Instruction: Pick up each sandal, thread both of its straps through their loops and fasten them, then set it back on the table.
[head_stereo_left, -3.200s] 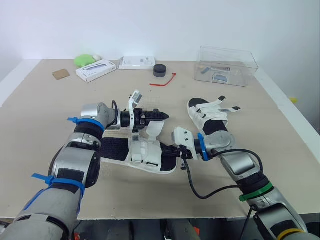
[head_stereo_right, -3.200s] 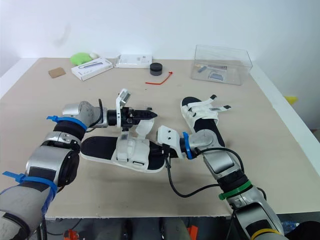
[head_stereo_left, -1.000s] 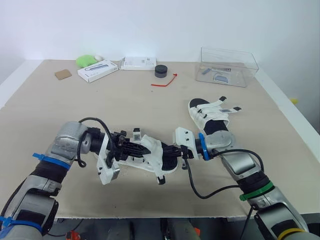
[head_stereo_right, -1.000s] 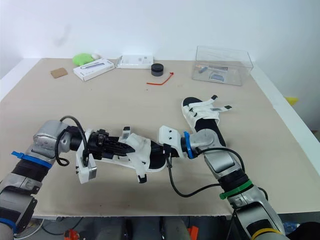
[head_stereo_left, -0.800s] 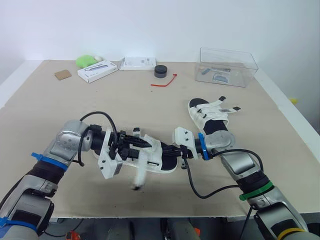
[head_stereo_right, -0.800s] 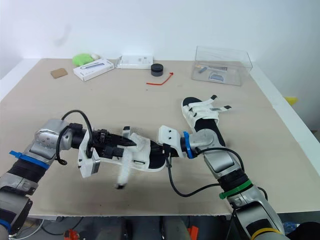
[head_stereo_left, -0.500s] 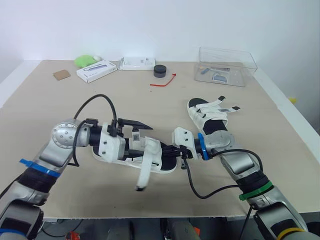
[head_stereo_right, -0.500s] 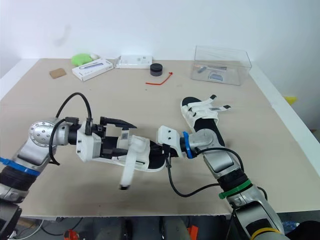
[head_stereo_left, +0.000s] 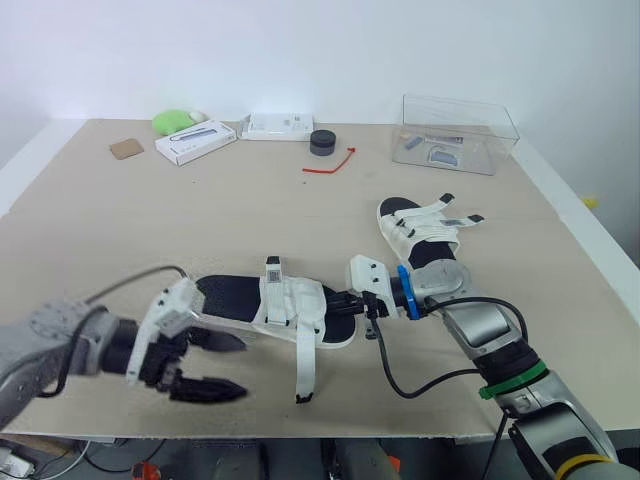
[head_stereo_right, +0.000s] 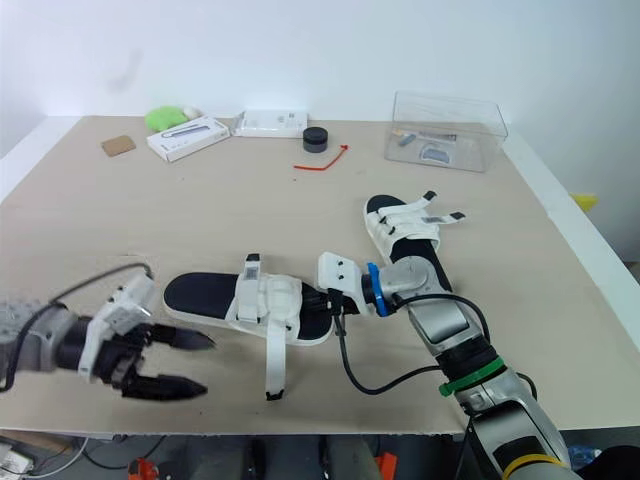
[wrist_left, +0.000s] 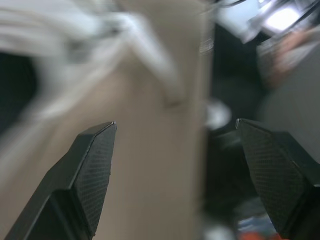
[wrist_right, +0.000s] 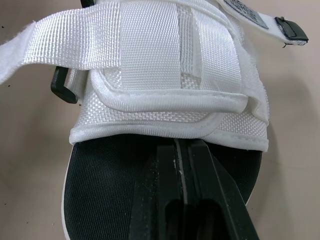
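On the counter (head_stereo_left: 300, 210) you have two sandals, both lying sole-down: the near sandal (head_stereo_left: 275, 305) at the front centre and the far sandal (head_stereo_left: 420, 230) beyond it to your right, well apart from each other. Your right hand (head_stereo_left: 343, 299) has its fingers drawn together with the tips resting on the black footbed at the right end of the near sandal, just under the white upper; it looks to be pinning the shoe rather than gripping it. Your left hand (head_stereo_left: 240, 367) hangs over the front left of the counter, spread wide and carrying nothing, near the sandal's left end but not touching it. One loose strap (head_stereo_left: 306, 360) trails off the near sandal toward the front edge, so by my reading you are mid-way through fastening this first sandal, with that strap not yet threaded. The next move calls for bringing the left hand to the strap's free end, pinching it, and feeding it through its loop while the right hand steadies the sole. The far sandal's straps also splay open, so it looks unfinished too. Counted along the back: one clear box (head_stereo_left: 455, 130), two white boxes (head_stereo_left: 195, 140) (head_stereo_left: 275, 125), one green lump (head_stereo_left: 172, 121), one brown card (head_stereo_left: 124, 149), one black puck (head_stereo_left: 321, 142), one red strip (head_stereo_left: 330, 165)
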